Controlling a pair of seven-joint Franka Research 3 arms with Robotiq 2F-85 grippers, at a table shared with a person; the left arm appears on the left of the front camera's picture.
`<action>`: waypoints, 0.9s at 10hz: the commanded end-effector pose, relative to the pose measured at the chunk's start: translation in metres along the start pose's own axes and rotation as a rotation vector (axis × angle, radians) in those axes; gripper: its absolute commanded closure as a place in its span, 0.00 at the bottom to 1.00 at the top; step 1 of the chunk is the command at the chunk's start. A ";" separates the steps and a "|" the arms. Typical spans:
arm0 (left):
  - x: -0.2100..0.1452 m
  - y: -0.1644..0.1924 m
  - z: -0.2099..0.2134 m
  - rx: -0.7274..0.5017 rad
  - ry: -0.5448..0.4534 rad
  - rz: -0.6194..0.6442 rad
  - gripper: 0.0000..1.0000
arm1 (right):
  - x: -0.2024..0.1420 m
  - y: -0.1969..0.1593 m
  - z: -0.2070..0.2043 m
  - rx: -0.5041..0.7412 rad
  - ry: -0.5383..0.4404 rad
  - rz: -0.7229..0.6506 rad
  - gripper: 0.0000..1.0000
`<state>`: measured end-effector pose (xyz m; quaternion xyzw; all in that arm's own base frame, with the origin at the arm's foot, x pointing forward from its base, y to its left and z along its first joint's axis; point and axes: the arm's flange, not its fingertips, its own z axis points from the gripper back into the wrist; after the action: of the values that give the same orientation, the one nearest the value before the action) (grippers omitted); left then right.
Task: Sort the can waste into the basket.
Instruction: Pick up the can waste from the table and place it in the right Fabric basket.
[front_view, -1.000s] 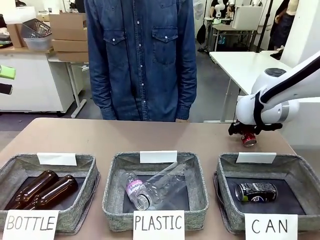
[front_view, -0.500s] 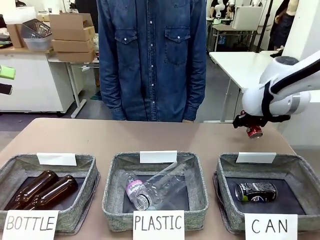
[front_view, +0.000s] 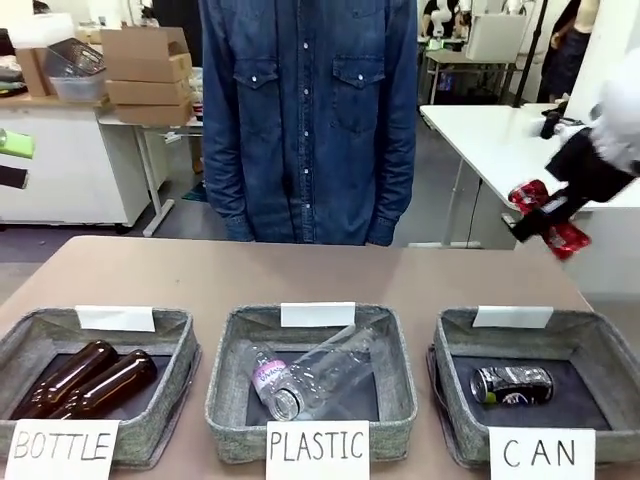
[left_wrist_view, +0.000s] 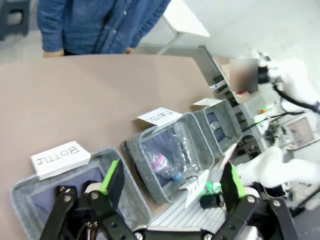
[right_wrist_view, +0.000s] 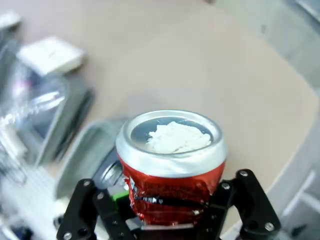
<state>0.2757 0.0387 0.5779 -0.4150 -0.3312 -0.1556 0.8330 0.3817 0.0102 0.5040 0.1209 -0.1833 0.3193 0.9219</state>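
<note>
- Above the table's right end, the right gripper is clamped on the red can, held in the air and tilted, beyond the basket signed "CAN".
- Black-and-silver can lies on its side inside that basket.
- Left gripper hangs over the "BOTTLE" basket, fingers spread wide, holding nothing.
- Person stands at the far side.

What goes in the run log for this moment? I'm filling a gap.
right gripper: shut on red can, raised beyond CAN basket | black can: in basket | left gripper: open, empty
</note>
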 end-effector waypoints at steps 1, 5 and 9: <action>0.001 0.001 -0.001 -0.022 -0.011 -0.009 0.00 | -0.045 0.020 0.006 0.234 0.085 0.354 1.00; 0.001 0.001 -0.001 -0.022 -0.011 -0.009 0.00 | -0.092 0.044 -0.022 0.294 0.293 0.813 1.00; 0.001 0.001 -0.001 -0.022 -0.011 -0.009 0.00 | -0.094 0.043 -0.031 0.238 0.323 0.819 1.00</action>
<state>0.2759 0.0388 0.5776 -0.4151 -0.3307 -0.1553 0.8332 0.3033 0.0063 0.4588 0.1049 -0.0209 0.6929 0.7131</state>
